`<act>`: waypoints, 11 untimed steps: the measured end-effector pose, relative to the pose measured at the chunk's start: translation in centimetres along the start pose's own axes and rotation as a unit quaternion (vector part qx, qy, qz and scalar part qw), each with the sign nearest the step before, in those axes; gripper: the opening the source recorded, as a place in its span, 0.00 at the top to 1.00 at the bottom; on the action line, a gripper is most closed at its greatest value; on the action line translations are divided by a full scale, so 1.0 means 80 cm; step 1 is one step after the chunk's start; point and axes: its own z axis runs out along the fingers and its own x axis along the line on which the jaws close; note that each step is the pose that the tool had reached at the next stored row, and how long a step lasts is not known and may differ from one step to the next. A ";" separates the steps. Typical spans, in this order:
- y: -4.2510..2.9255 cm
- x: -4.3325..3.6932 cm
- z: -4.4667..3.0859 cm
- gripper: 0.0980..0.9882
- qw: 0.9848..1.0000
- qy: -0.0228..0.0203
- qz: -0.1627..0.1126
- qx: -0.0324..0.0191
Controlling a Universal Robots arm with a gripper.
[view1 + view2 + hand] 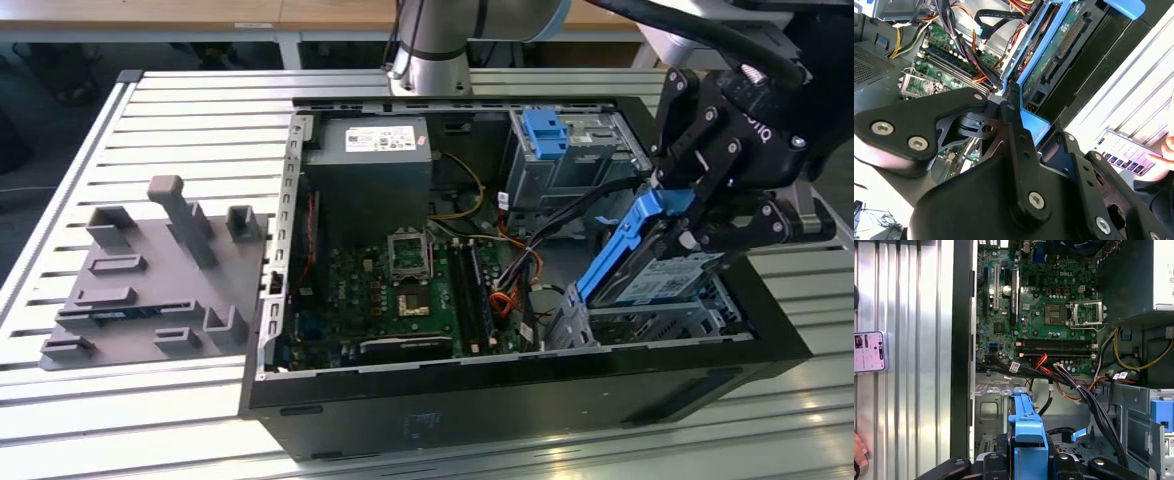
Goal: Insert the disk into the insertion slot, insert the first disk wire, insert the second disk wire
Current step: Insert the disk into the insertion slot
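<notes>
In the exterior view, your claw (687,222) is clenched on the disk (657,275), a flat silver hard drive with a white label framed by a bright blue plastic caddy. The disk hangs steeply tilted, its lower end just above the insertion slot (661,322), a silvery-grey perforated sheet-metal drive cage at the corner of the open black computer case (534,400); it is not yet seated in a bay. The case lies on the slatted metal table (187,120), with a grey plastic fixture block (147,270) well apart on the exterior view's left. A taller grey bay with a small blue bracket (545,130) stands farther back inside the case.

In the second wrist view, you see the disk's green circuit-board underside (1064,45) and the claw's black linkage (1019,165) closed against the blue frame. A white smartphone (1129,150) is held in a person's hand.

In the first wrist view, the blue caddy edge (1026,425) sits pinched between the claw's black fingers (999,460). Beyond it lie a bundle of black cables (1089,390) and the green motherboard (1049,305).
</notes>
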 end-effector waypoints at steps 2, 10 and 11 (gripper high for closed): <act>-0.0002 0.001 0.0106 0.70 1.000 0.000 0.000 0.000; -0.0002 0.001 0.0126 0.70 1.000 0.000 0.000 0.000; -0.0002 0.001 0.0130 0.70 1.000 0.000 0.000 0.000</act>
